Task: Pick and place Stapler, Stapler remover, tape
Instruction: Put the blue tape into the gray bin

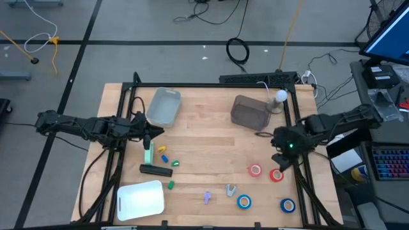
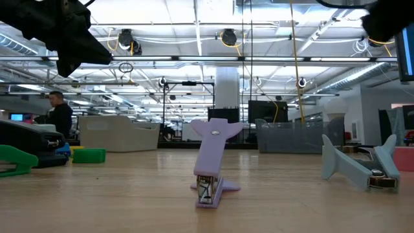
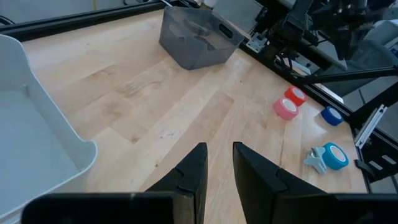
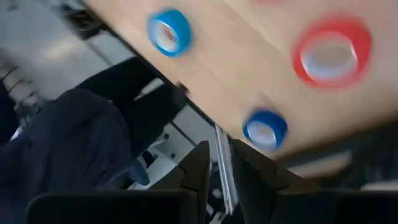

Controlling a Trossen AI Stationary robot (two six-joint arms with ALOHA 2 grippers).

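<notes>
your right gripper [image 4: 216, 163] shows fingers narrowly parted, holding nothing, over the table near its right edge; a blue tape roll [image 4: 265, 129] lies just beyond them, a red roll [image 4: 332, 52] farther in.

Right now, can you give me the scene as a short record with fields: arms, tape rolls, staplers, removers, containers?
left gripper: over the table's left part, near the pale bin; fingers narrowly apart, holding nothing
right gripper: at the table's right edge, near the red rolls; nothing seen between its fingers
tape: red rolls and; blue rolls and, all on the table
staplers: green, black, left side
removers: lilac, grey-blue, front centre
containers: dark bin, white tray
</notes>
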